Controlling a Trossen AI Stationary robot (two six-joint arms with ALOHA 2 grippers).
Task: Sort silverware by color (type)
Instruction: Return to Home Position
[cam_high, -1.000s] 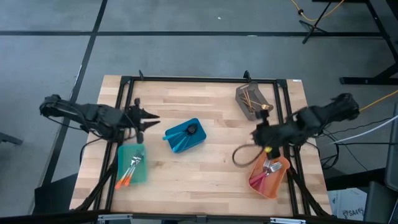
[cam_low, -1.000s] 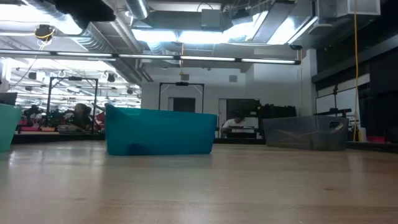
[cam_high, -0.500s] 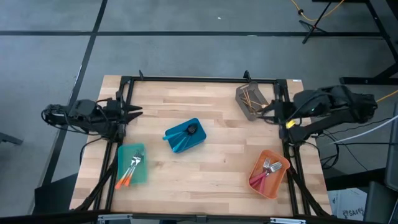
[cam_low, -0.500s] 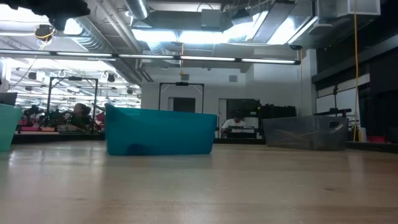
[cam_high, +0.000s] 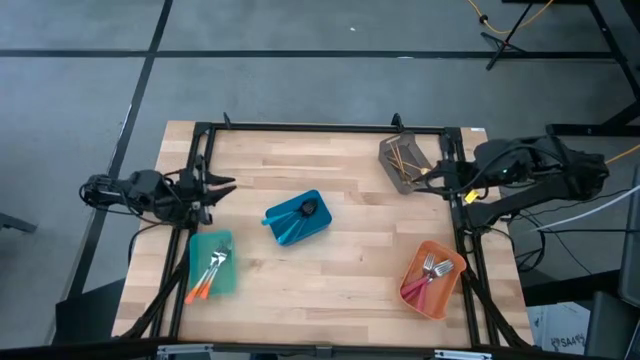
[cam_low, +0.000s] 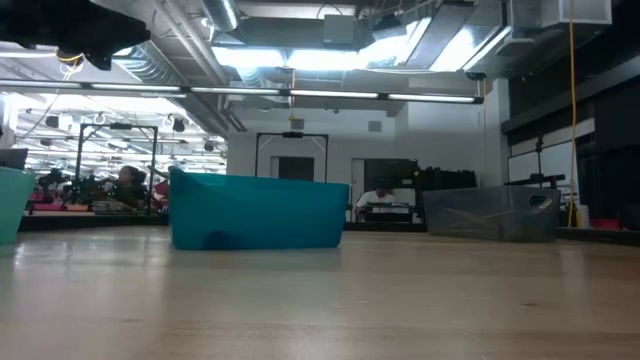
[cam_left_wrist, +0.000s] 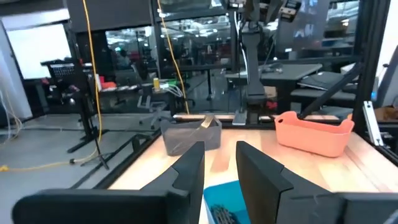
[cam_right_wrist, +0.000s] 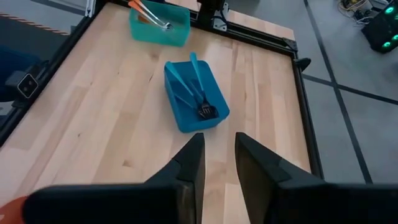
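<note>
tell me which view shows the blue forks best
Right wrist view: it looks down into the blue bin, so the blue forks show whole, handles and tines. High view shows them small; low view only the bin's wall; left wrist view only tines.

A robotics lab in a large industrial hall is being shown. A wooden bench (cam_high: 340, 270) is being enclosed by a black metal frame (cam_high: 320, 127), and two dark robot arms (cam_high: 140, 190) (cam_high: 530, 170) are being carried at its left and right edges. The bench is being borne on a grey concrete floor (cam_high: 300, 80) crossed by dark lines. Beyond the bench's far edge, the room is being lit by strip lights (cam_low: 330, 58) under exposed ceiling ducts (cam_low: 190, 30). Crowded workstations (cam_low: 90, 185) are being seen there, one being used by a seated person (cam_low: 378, 196). A whiteboard (cam_left_wrist: 37, 59) and a hanging yellow cable (cam_left_wrist: 92, 93) are being caught in the left wrist view.
</note>
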